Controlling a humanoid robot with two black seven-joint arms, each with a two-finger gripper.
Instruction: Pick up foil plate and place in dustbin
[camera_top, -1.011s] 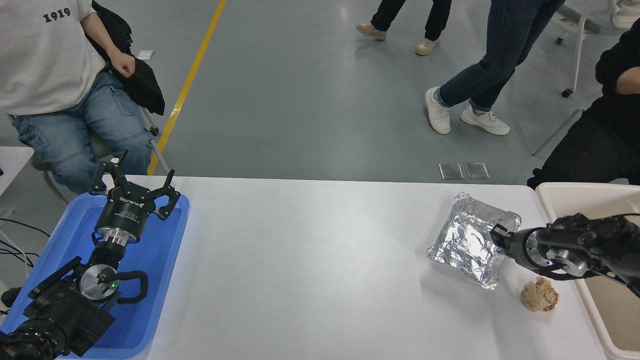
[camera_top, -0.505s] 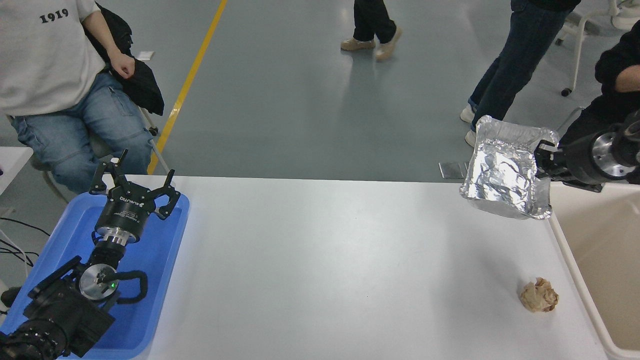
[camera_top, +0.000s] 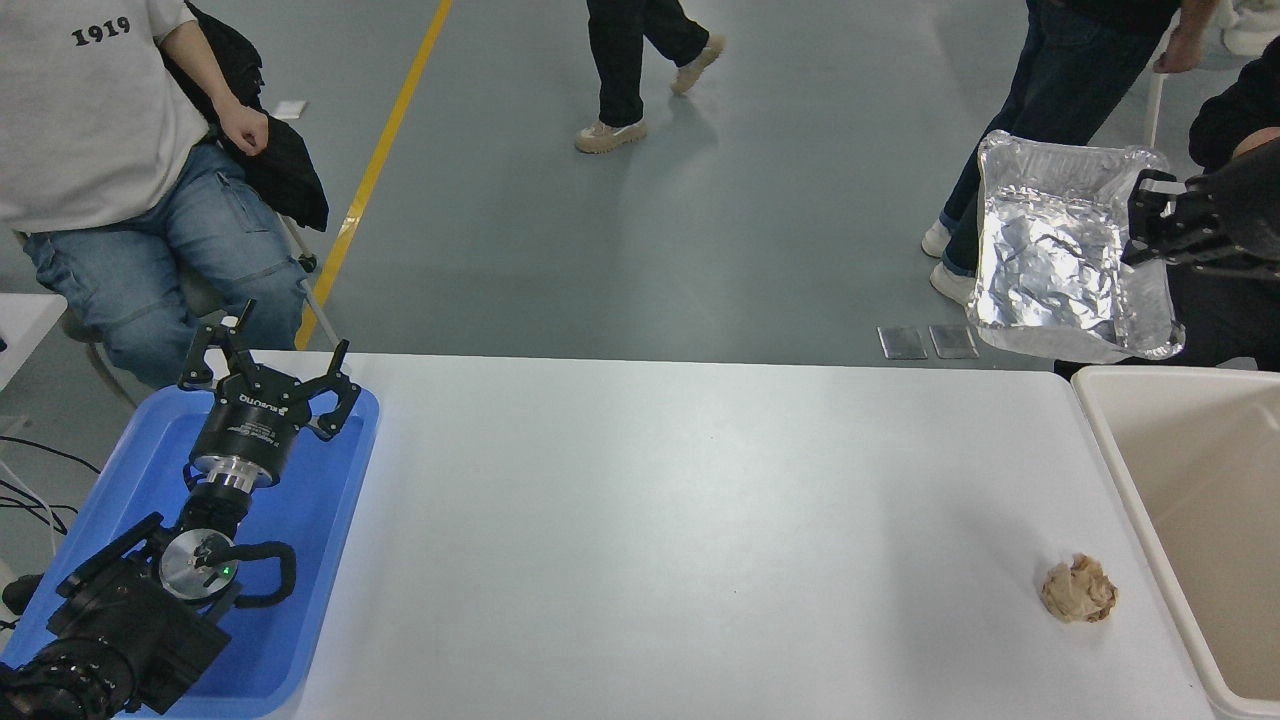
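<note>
Foil, crinkled and bright silver, forms the foil plate (camera_top: 1060, 262): a roughly square tray with raised, wrinkled rims and rounded corners. It hangs in the air well above the worktop (camera_top: 660, 520), beyond its far right corner, tilted so that its open inner face is turned toward the camera, with one rim up and the opposite rim down. Its slightly longer side runs top to bottom in the picture. The right gripper (camera_top: 1148, 222) comes in from the right edge, and its black fingers (camera_top: 1150, 190) are closed on the plate's right rim, holding it aloft.

Below and to the right of the plate sits the dustbin (camera_top: 1100, 420), cream-beige smooth plastic with a thick rounded rim, pressed against the worktop's right end; the plate's lower right corner lies just above the bin's far rim in the picture. A small crumpled brown paper ball (camera_top: 1078, 590) lies on the smooth white worktop near the bin.

At the lower left, the left gripper (camera_top: 270, 375) rests over a flat blue plastic tray (camera_top: 330, 500) with its fingers spread wide and holding nothing. People sit and walk on the grey floor beyond.
</note>
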